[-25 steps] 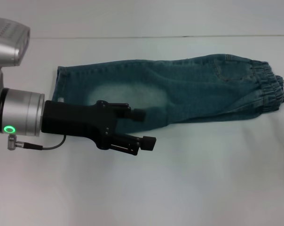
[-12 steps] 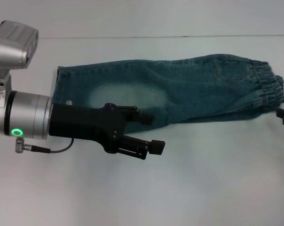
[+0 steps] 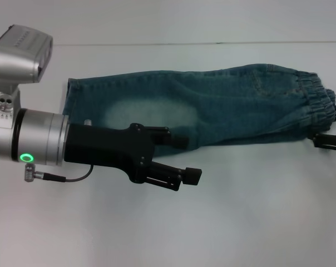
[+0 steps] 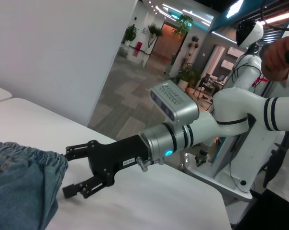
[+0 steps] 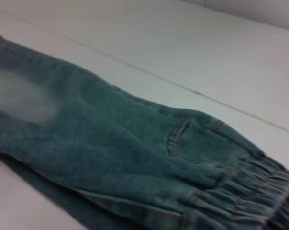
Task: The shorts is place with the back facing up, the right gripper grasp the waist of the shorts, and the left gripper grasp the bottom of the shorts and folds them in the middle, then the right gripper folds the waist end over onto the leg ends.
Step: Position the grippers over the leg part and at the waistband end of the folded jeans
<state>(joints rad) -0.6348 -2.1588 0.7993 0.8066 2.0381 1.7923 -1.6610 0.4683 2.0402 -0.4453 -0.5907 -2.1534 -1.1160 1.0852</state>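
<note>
My left gripper [image 3: 182,157] hung over the table [image 3: 240,211], jaws parted wide and empty, one finger over the near folded edge of the shorts [image 3: 212,105], the other over bare tabletop on my side. Past its fingertips the shorts lay already folded lengthwise, leg ends [image 3: 70,103] back beside its wrist and the waist of the shorts [image 3: 318,105] far ahead of the tips. My right gripper [image 4: 73,172] sat right at that waistband, fingers spread apart with nothing between them yet, one just beside the ruffled elastic, not gripping.
</note>
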